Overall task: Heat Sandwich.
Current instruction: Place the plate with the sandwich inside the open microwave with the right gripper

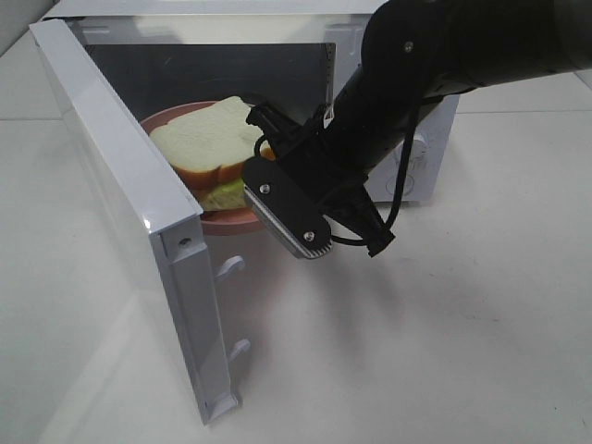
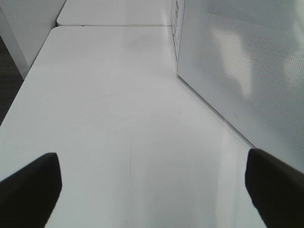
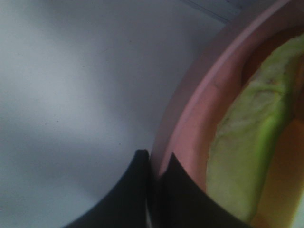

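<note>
Two claws, both mine. My right claw [image 3: 154,159] is pinched narrow on the rim of the pink plate [image 1: 166,118], fingers either side of the edge. The sandwich [image 1: 208,139] lies on that plate, white bread on top, green lettuce [image 3: 251,156] and an orange layer showing at the side. The plate sits in the mouth of the open microwave [image 1: 435,139], near edge poking out past the front; resting or lifted, can't tell. The microwave door [image 1: 120,185] is swung wide to the left. My left claw [image 2: 152,159] is spread wide, holding nothing, over the bare white table [image 2: 109,118] beside the microwave's open door.
</note>
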